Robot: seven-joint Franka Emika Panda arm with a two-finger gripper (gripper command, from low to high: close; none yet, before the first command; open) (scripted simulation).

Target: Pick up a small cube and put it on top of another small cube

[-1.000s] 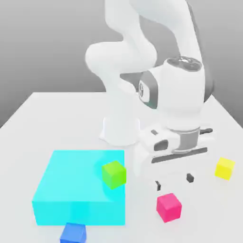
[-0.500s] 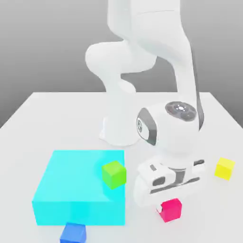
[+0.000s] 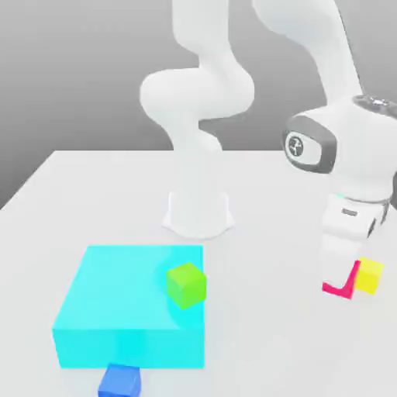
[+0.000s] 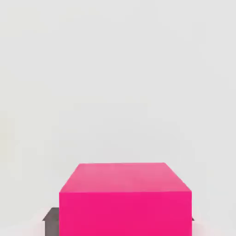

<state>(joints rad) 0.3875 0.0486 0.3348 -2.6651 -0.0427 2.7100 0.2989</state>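
Magenta-pink fills my grip: the small pink cube (image 3: 344, 291) sits snugly between the pads (image 4: 52, 224) of my gripper (image 3: 339, 282), a flat face turned toward my hand camera. I judge that the pick is done and the carrying is in hand. In the exterior view, taking my gripper as the clock's centre, the yellow cube (image 3: 371, 276) lies at about three o'clock, near my load; the cyan block (image 3: 128, 341) is well apart, toward nine o'clock. The stack is not made yet. Next, I should make sure that my cube's underside clears the yellow one's top, travel toward three o'clock, line the two up, then lower gently and let go. Coming across too low could shove the yellow cube away.
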